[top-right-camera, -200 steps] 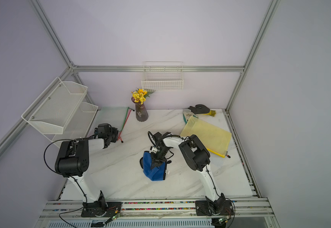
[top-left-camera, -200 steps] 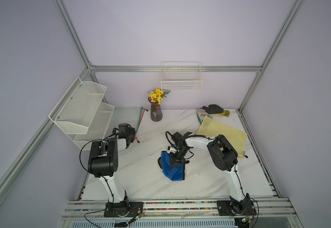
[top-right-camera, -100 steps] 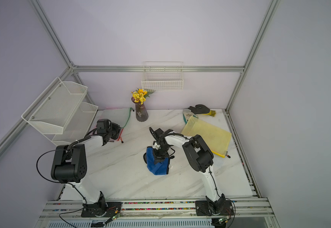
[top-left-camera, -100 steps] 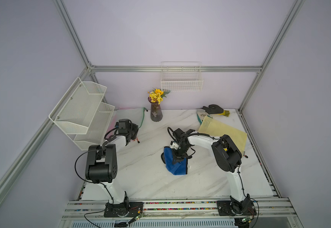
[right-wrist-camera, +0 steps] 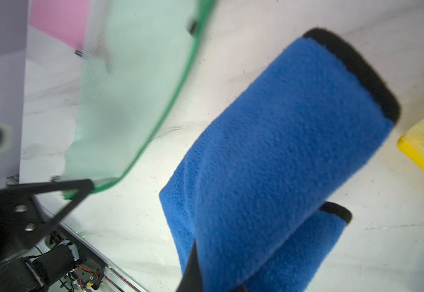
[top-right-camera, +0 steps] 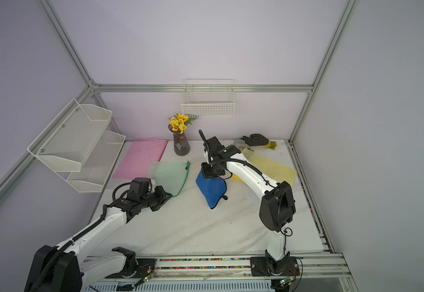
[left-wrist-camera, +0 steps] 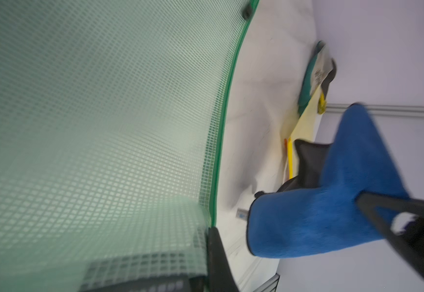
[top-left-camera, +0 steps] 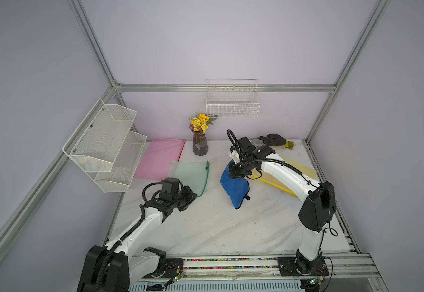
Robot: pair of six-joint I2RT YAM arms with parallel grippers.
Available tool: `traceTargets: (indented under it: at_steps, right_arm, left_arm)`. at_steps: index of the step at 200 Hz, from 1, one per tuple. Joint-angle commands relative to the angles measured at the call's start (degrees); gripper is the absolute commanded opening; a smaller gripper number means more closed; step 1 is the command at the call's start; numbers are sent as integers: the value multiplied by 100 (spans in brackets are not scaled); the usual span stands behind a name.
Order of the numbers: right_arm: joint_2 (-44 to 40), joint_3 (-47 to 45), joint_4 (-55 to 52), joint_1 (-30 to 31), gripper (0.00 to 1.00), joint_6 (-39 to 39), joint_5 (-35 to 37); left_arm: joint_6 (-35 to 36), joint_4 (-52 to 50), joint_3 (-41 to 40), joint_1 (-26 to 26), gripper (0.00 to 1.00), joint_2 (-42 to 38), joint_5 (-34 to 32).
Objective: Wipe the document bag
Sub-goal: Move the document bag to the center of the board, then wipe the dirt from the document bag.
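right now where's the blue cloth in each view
Top view: blue cloth at centre, right of the green document bag.
Top view: likewise at centre, right of the bag.
Left wrist: hanging beyond the bag's green edge.
Right wrist: close up, filling much of the picture.
Shared landmark: the bag's green edge, in all four.

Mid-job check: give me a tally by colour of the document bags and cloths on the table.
Pink document bag: 1
Green document bag: 1
Yellow document bag: 1
Blue cloth: 1
Pale sheet under the yellow bag, kind unclear: 1
Total: 5
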Motion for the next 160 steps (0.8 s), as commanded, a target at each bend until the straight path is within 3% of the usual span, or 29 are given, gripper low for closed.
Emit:
traceTargets:
  at_steps: [1, 34, 85, 101, 122, 145, 160]
  right_arm:
    - [44, 329, -243, 152, 0, -75, -154]
    - [533, 686, -98, 664, 0, -155, -746]
    - [1523, 826, 835, 1377, 0, 168, -1788]
    - [1977, 854, 933, 1414, 0, 156, -2115]
    - [2366, 629, 952, 1308, 0, 168, -1934]
    - [2463, 92, 1056, 886, 0, 106, -1498]
    - [2490, -63, 986, 578, 0, 36, -505]
  left_arm:
    - [568, -812, -239, -353, 0, -329, 137]
    - [789, -445, -806, -904, 0, -393, 24]
    - [922, 1211, -1340, -2067, 0, 659, 245]
    - [990, 1217, -1298, -2341, 0, 944, 82]
    - [857, 1114, -1435, -2357, 0, 1032, 8]
    - [510, 856, -1787, -2359, 0, 416, -147]
    - [340, 503, -2029, -2366, 0, -35, -196]
